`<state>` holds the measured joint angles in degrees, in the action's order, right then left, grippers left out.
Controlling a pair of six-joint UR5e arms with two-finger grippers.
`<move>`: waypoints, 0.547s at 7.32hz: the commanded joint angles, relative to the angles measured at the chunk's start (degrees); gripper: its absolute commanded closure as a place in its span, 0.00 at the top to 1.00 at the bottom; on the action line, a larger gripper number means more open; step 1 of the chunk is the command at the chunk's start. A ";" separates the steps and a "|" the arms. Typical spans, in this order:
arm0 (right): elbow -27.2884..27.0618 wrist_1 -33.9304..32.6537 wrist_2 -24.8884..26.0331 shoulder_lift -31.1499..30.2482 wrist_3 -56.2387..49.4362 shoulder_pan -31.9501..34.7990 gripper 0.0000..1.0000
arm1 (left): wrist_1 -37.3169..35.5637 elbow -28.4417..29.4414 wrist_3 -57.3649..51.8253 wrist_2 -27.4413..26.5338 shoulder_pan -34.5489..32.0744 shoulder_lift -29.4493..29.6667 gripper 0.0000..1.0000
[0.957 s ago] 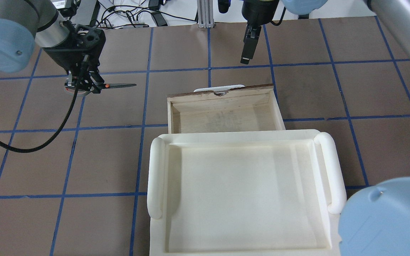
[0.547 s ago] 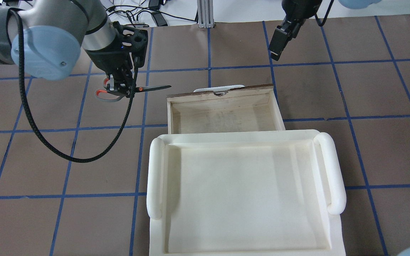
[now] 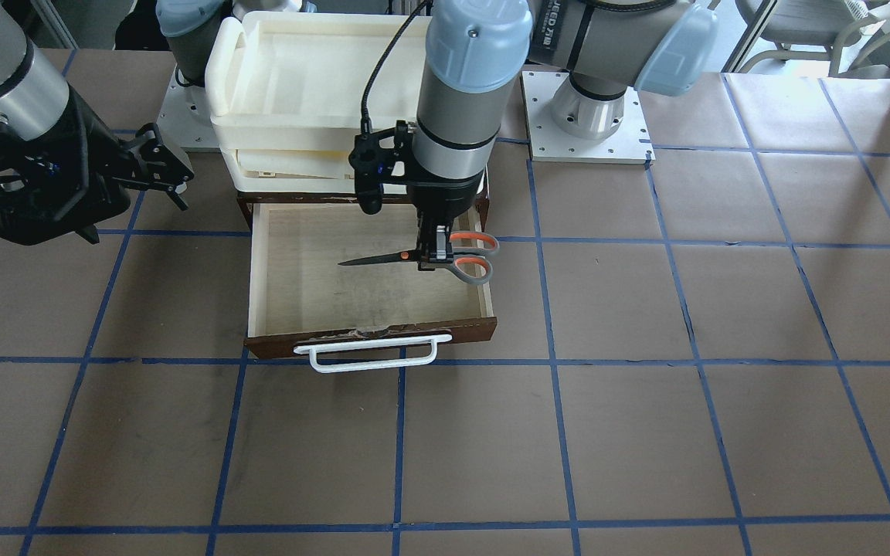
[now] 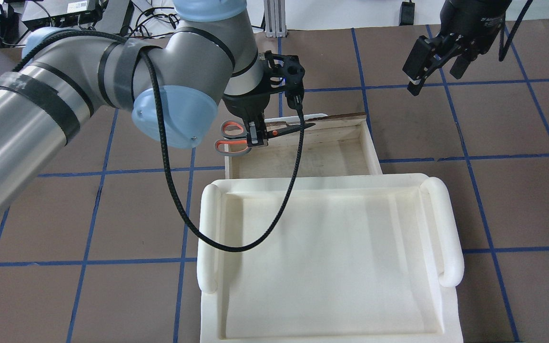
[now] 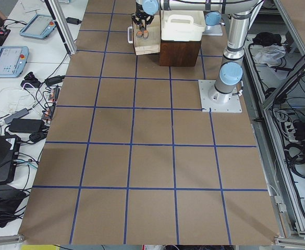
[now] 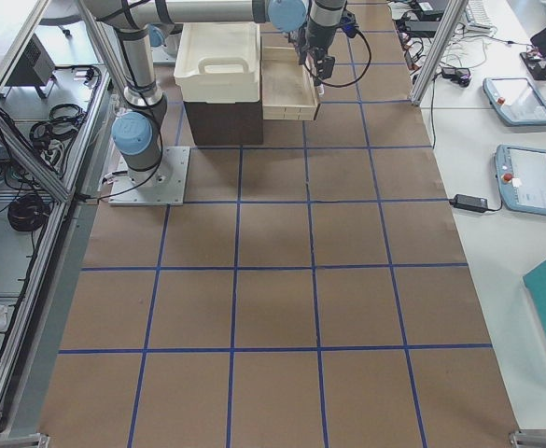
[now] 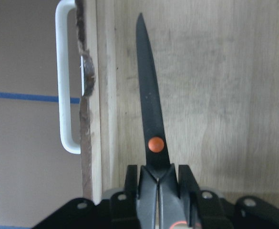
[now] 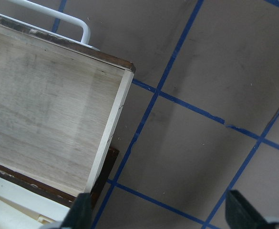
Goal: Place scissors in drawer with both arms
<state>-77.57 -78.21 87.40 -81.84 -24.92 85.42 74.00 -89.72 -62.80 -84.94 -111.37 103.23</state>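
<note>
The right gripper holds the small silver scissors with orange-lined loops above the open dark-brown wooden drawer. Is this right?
No. The left gripper, not the right, holds the scissors above the drawer; the overhead exterior view shows its arm coming from the left.

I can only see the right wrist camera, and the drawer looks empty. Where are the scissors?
Observer: The left end effector holds the scissors over the open drawer.
Operator: Which way do they point?
Observer: The closed blades run along the drawer's front wall, close to the white handle.
Operator: And where is my arm?
Observer: The right end effector hangs open and empty over the table, off the drawer's front corner.
</note>
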 commanded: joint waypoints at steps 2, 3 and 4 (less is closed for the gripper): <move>-0.91 1.14 -1.08 -0.60 18.35 -0.08 1.00 | -3.52 -0.45 8.12 0.48 -4.03 4.16 0.00; -1.09 0.87 -0.91 -0.52 21.80 0.36 1.00 | -3.08 -1.06 7.61 0.22 -4.03 3.99 0.00; -1.10 -0.35 -0.39 -0.26 23.75 1.84 1.00 | -2.90 -1.33 7.60 0.22 -4.03 4.08 0.00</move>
<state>-78.52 -77.54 86.60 -82.30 -4.66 85.98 70.94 -90.62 -55.22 -84.65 -115.31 107.13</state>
